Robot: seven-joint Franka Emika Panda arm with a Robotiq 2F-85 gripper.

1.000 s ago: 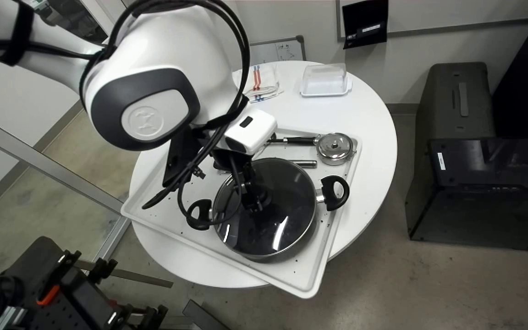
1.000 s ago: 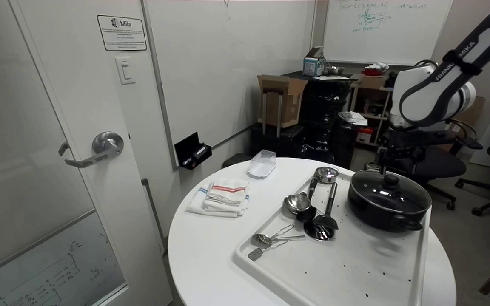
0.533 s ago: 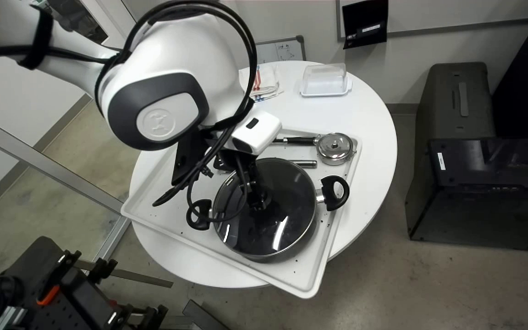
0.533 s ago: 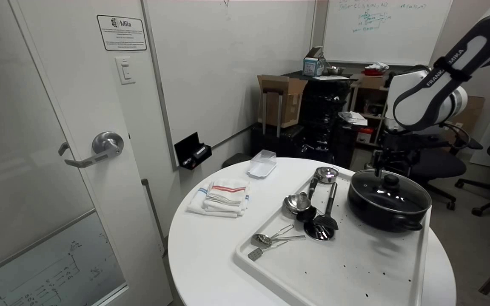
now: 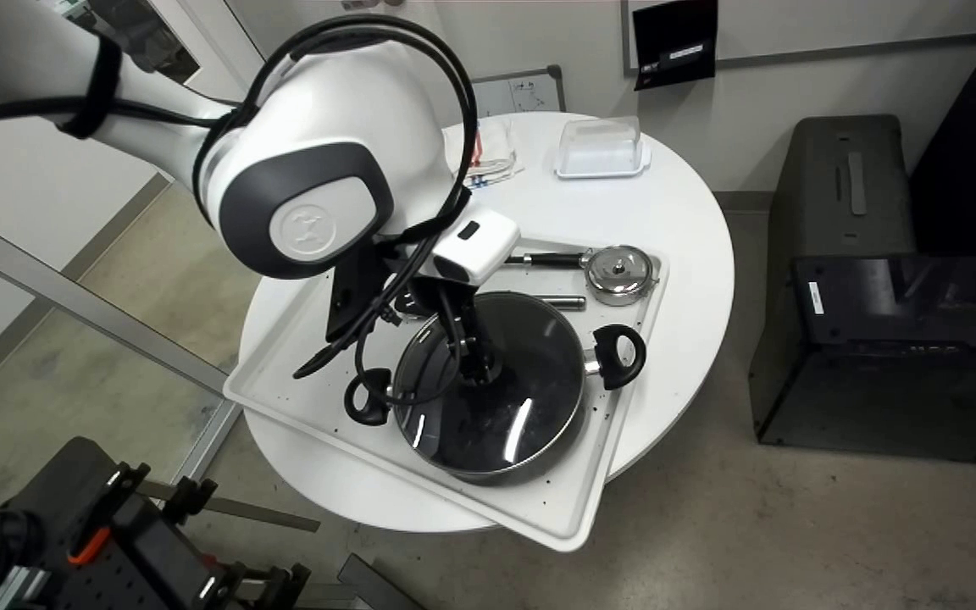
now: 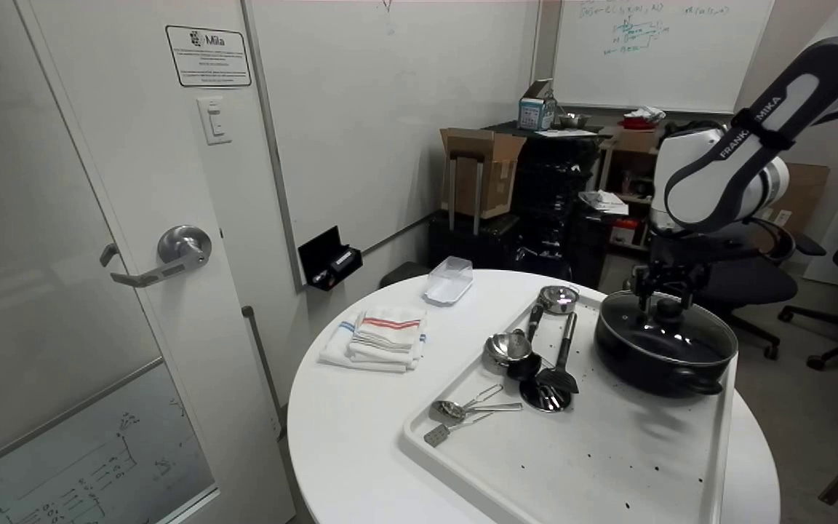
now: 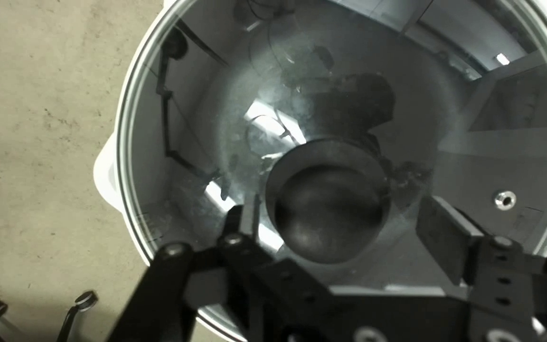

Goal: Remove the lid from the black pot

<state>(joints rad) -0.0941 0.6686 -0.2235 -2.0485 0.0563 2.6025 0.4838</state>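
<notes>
The black pot (image 6: 641, 367) stands on a white tray, with its loop handle (image 5: 615, 373) showing in an exterior view. The round glass lid (image 6: 703, 335) lies on the pot; it also shows in an exterior view (image 5: 535, 364) and fills much of the wrist view (image 7: 397, 76). Its dark centre knob (image 7: 328, 218) lies between the fingers in the wrist view, nearer the left finger, with gaps on both sides. My gripper (image 7: 339, 204) is open and low over the lid at the knob, in both exterior views (image 5: 481, 373) (image 6: 664, 302). Whether the fingertips touch the glass I cannot tell.
The white tray (image 6: 608, 451) sits on a round white table (image 6: 346, 429). Several utensils lie on the tray, among them a black spatula (image 6: 559, 378) and a round metal pan (image 6: 508, 349). Folded towels (image 6: 388, 331) and a clear container (image 6: 449, 280) stand at the table's edge.
My gripper has moved down and over to the knob, and its fingers now show on either side of it. The lid and pot have not moved.
</notes>
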